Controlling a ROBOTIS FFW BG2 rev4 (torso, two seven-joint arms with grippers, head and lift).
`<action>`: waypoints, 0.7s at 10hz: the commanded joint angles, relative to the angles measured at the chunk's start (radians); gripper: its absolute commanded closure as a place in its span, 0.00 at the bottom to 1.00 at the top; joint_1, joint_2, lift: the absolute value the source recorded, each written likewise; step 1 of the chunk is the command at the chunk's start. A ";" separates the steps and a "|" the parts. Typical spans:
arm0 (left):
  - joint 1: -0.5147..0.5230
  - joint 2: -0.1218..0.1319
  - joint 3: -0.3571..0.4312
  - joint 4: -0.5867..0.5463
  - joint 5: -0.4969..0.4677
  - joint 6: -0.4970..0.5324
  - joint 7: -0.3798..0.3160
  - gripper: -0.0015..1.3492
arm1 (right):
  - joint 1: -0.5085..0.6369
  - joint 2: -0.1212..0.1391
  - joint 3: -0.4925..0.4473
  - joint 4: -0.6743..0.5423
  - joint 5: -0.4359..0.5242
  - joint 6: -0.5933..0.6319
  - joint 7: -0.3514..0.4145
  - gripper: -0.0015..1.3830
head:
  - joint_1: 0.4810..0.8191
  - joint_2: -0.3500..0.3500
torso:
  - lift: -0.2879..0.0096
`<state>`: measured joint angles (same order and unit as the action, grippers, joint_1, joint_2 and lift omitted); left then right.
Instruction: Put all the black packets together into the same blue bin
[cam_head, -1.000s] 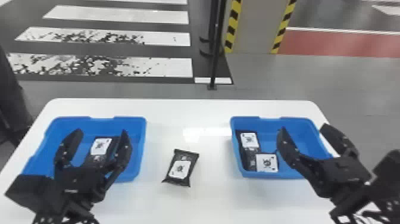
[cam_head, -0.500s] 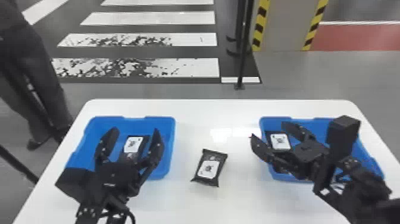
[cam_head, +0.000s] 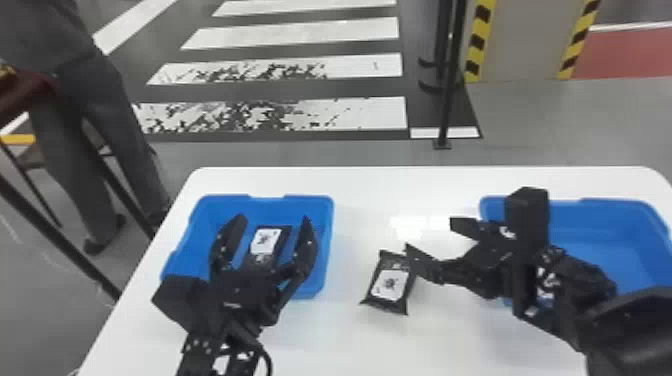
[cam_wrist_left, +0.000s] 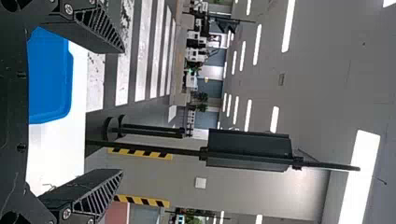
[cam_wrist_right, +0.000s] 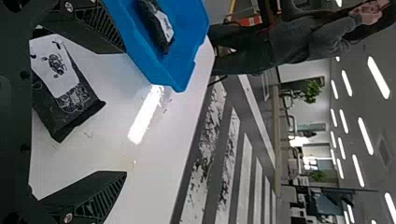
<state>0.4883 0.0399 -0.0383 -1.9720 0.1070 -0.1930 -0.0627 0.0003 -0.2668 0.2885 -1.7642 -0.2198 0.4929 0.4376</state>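
In the head view my left gripper (cam_head: 273, 219) is open above the left blue bin (cam_head: 327, 240), where a black packet (cam_head: 266, 242) with a white label lies between its fingers. My right gripper (cam_head: 430, 234) stands open left of the right blue bin (cam_head: 620, 240), one fingertip close to the loose black packet (cam_head: 390, 285) on the table; contact is unclear. The right arm partly hides the right bin's contents. The left wrist view shows the left gripper (cam_wrist_left: 122, 110) apart. In the right wrist view, the loose packet (cam_wrist_right: 65, 88) lies behind the open right gripper (cam_wrist_right: 125, 111).
Both bins stand on a white table (cam_head: 350, 185), with bare tabletop between them around the loose packet. Beyond its far edge are a black pole (cam_head: 447, 100) and a striped floor. A person stands behind the table's left side.
My right gripper has swung left from the right bin toward the loose packet. The head view has turned left, shifting the bins rightward in it. My left gripper remains over the left bin.
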 joint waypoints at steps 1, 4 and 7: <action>0.000 0.000 0.000 0.000 0.009 0.009 0.000 0.09 | -0.130 -0.015 0.136 0.158 -0.045 0.003 0.021 0.06 | 0.63 0.73 | 0.60; -0.005 -0.002 -0.004 0.000 0.009 0.016 0.000 0.09 | -0.238 -0.017 0.274 0.293 -0.081 0.020 0.032 0.06 | 0.63 0.83 | 0.60; -0.002 -0.002 0.000 0.000 0.009 0.019 0.000 0.09 | -0.256 -0.017 0.290 0.254 -0.002 0.155 0.026 0.06 | 0.63 0.85 | 0.60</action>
<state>0.4857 0.0374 -0.0379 -1.9720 0.1157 -0.1757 -0.0629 -0.2549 -0.2838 0.5779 -1.4973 -0.2414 0.6246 0.4640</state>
